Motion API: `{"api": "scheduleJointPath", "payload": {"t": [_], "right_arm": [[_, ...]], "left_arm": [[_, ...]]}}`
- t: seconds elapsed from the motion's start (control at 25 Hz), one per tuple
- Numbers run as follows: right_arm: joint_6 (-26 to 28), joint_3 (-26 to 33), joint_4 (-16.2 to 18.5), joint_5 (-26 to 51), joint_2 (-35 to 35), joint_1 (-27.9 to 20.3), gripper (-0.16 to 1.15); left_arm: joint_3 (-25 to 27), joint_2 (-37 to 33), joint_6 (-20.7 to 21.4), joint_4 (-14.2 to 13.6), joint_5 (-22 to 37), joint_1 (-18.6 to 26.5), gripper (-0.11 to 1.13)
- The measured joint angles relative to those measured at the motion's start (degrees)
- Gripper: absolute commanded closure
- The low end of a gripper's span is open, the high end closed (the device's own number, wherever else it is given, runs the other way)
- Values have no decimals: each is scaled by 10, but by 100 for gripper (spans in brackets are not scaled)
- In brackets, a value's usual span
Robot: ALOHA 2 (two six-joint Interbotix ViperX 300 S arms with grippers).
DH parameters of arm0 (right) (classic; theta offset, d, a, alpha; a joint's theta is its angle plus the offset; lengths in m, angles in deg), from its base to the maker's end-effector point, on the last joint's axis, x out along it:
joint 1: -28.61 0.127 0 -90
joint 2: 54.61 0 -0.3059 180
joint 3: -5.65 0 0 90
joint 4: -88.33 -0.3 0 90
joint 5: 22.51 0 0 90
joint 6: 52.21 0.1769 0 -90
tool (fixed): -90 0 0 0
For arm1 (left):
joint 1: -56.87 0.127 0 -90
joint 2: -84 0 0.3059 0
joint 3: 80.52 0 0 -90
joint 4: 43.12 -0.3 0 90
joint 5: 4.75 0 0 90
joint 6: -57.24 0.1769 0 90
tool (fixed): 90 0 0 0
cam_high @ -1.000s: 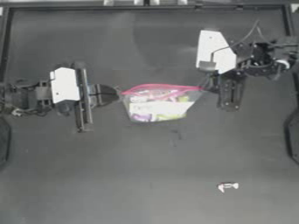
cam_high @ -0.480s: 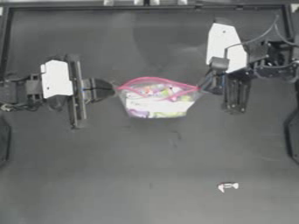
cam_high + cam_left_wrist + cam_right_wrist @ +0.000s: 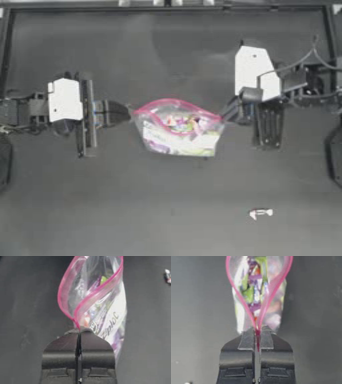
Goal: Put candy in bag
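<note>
While the clear plastic zip bag [image 3: 176, 128] is pinched at opposite corners by left tool [image 3: 79, 331] and right tool [image 3: 257, 331], its pink-rimmed mouth has been spread wider; the tiny white wrapped candy [image 3: 260, 213] lies untouched on the dark desk [image 3: 100, 210], well apart from the right tool.

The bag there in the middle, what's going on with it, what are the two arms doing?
Both arms are holding the bag up between them. The left gripper is shut on one end of its pink zip strip, and the right gripper is shut on the other end, so the mouth gapes open. Coloured sweets sit inside. The candy lies loose on the table, off toward the right arm's side and apart from the bag, not yet put in.
</note>
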Motion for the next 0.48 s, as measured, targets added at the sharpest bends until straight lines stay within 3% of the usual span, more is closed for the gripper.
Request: {"api": "scheduleJointPath", "payload": {"t": [0.48], "right_arm": [[9, -25, 4, -36, 4, 11, 92]], "left_arm": [[4, 0, 0, 21, 9, -25, 98]]}}
